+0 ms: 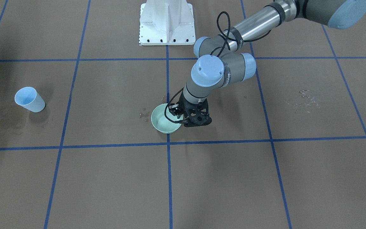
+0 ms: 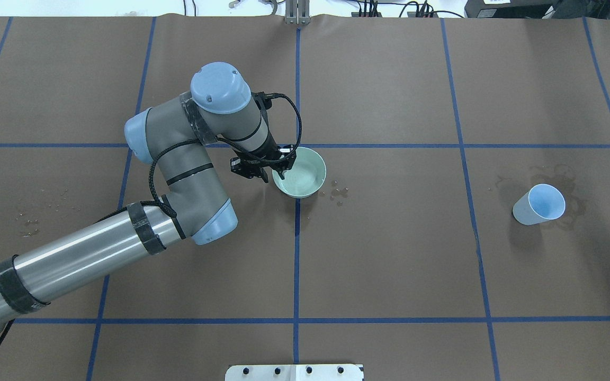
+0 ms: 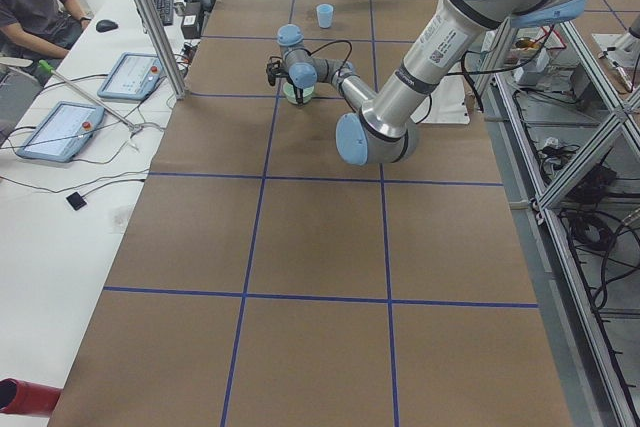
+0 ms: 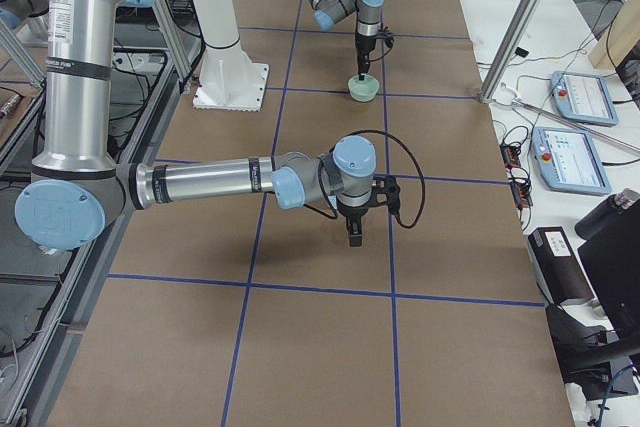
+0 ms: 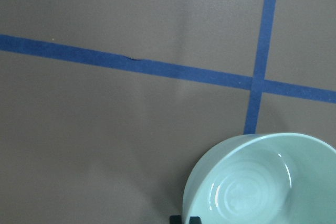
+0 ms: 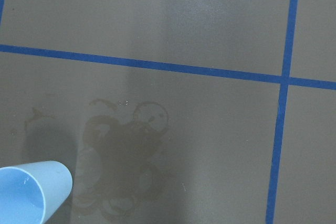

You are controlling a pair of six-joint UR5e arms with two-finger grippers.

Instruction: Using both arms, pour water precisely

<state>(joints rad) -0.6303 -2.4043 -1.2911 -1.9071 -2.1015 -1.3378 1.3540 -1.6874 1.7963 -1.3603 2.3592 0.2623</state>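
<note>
A pale green bowl stands on the brown table near its middle; it also shows in the overhead view and the left wrist view. Its inside is glossy with pale glints, as of a little water. My left gripper points down at the bowl's rim, its fingertips close together across the rim. A light blue cup stands far off on my right side, also low in the right wrist view. My right gripper hangs above the table; I cannot tell if it is open or shut.
Water drops lie beside the bowl. A dark wet stain spreads next to the cup. More drops lie on my left side. The white pedestal base stands at the table's edge. Blue tape lines cross the table.
</note>
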